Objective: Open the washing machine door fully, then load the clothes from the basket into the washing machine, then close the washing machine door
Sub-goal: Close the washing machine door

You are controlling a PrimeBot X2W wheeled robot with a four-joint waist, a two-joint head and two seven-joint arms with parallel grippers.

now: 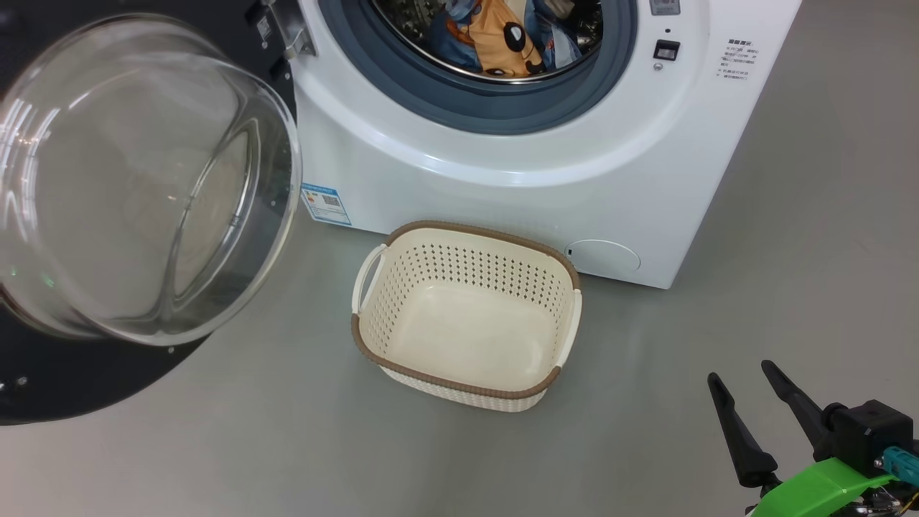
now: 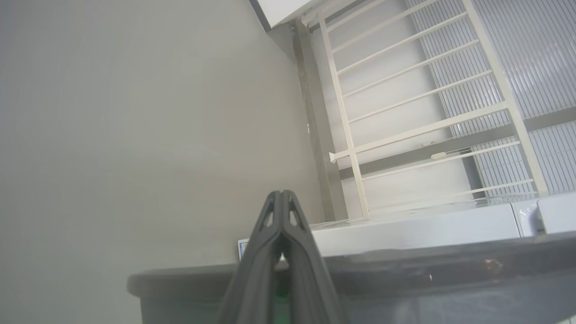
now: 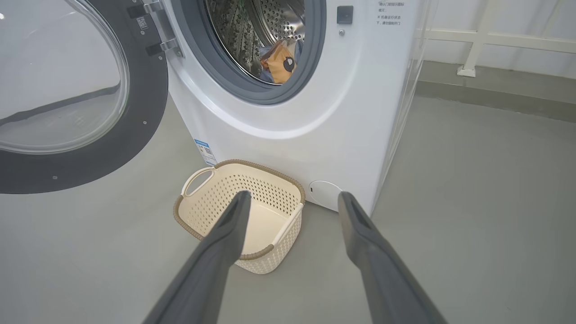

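- We see the washing machine standing on the grey floor, its round opening uncovered and the grey-blue gasket around the steel drum exposed.
- The washing machine door is swung wide to the robot's left on its hinges. Its clear glass bowl bulges toward the head camera, with the glossy black ring around it.
- The clothes lie inside the drum, low and near the front lip. We make out orange fabric with a dark print and light-blue pieces around it. The right wrist view shows the same bundle behind the gasket.
- The basket sits on the floor just in front of the machine, near the round lower cover and right of the blue label sticker. Its cream bottom lies bare.
- The right gripper hovers at the lower right of the head view, well apart from the basket. Its fingers are spread wide and hold nothing.
- In its own wrist view, the right gripper points toward the basket and the machine's lower front.
- The left gripper has its fingers pressed together at the tips, with nothing between them. A dark glossy edge crosses that view behind them, and we cannot tell whether they touch it.
- A white railing stands beyond.
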